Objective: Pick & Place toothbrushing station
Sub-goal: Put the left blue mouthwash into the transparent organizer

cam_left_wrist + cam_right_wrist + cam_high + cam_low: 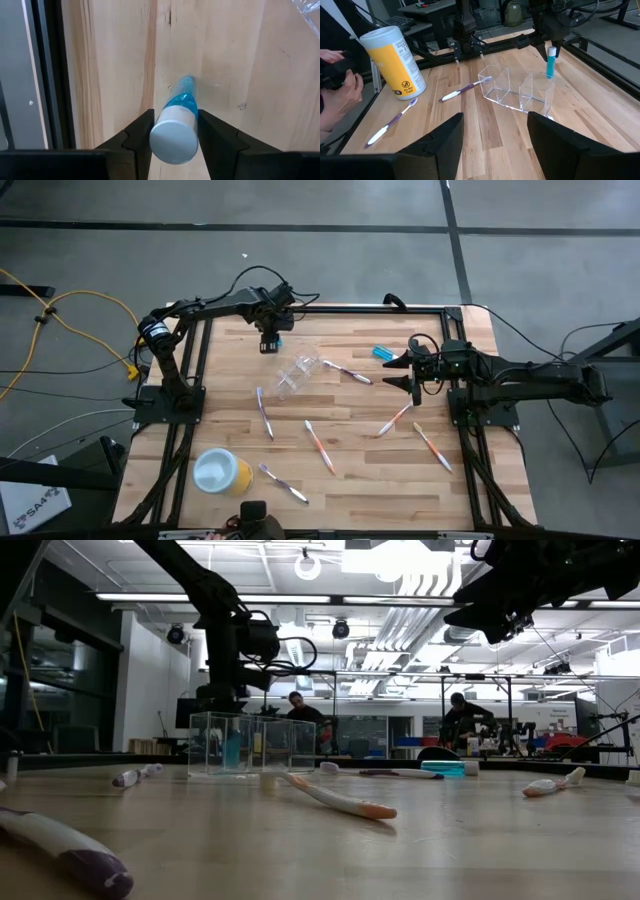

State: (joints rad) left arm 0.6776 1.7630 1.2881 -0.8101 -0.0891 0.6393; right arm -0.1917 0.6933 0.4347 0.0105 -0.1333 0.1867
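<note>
A yellow canister (395, 60) with a pale top stands upright on the wooden tabletop (350, 480), well apart from both pairs of jaws. A person's hand (340, 87) shows beside it. Two people (305, 712) sit in the room beyond.

One blue tube (176, 117), white cap up, hangs upright, pinched in the left end effector (175, 131) just beyond the clear plastic holder (297, 373). That holder, with see-through compartments, lies near the tabletop's middle. The second blue tube (382, 353) lies flat to its right. Slim toothbrushes lie scattered flat: three purple (265, 413), three orange (319, 445).
</note>
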